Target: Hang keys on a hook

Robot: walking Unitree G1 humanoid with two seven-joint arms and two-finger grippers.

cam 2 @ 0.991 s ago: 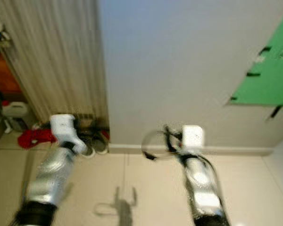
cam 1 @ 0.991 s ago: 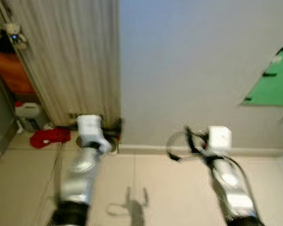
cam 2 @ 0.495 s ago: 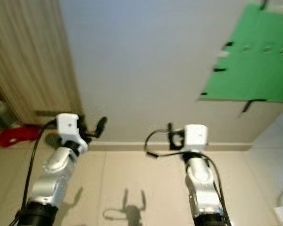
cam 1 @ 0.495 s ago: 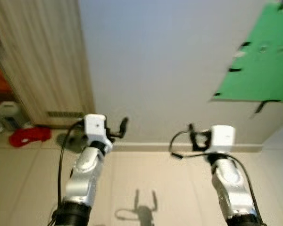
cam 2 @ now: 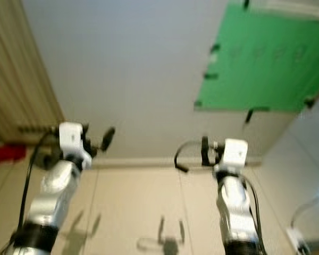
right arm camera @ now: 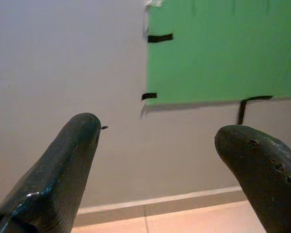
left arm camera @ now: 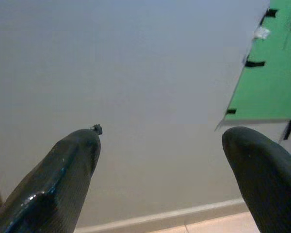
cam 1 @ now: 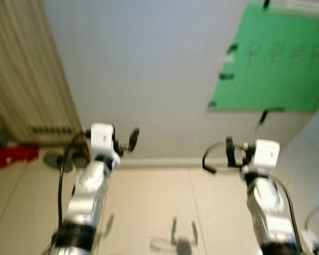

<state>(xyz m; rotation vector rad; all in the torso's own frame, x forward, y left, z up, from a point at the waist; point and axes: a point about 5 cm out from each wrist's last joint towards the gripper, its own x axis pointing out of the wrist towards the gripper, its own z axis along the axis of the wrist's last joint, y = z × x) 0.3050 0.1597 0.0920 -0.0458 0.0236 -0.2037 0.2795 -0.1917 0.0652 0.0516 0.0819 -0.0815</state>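
- The left gripper (left arm camera: 160,160) has its two long black fingers spread wide with nothing between them; through the gap shows bare pale grey wall (left arm camera: 136,63).
- The right gripper (right arm camera: 157,165) is likewise spread wide and holds nothing, looking at the same wall and the lower left corner of a flat green sheet taped to the wall with black strips (right arm camera: 223,48).
- No keys can be made out in any view, in a gripper or on the floor, so where they lie cannot be told.
- Faint small marks in a row on the green sheet (cam 1: 276,50) may be hooks, but blur makes that uncertain.
- Both silver arms are raised forward, well short of the wall, left (cam 1: 90,186) and right (cam 1: 266,196).
- The step in hand looks like an approach or a search; doing it well probably means steadying the head view, finding the keys first, then squaring up to the green sheet.
- Open room: beige tiled floor (cam 1: 149,212) runs to the skirting.
- Edges to mind: a ribbed beige panel (cam 1: 21,69) at the far left, a red object (cam 1: 10,155) at its foot, and a pale surface (cam 1: 316,138) close on the right.
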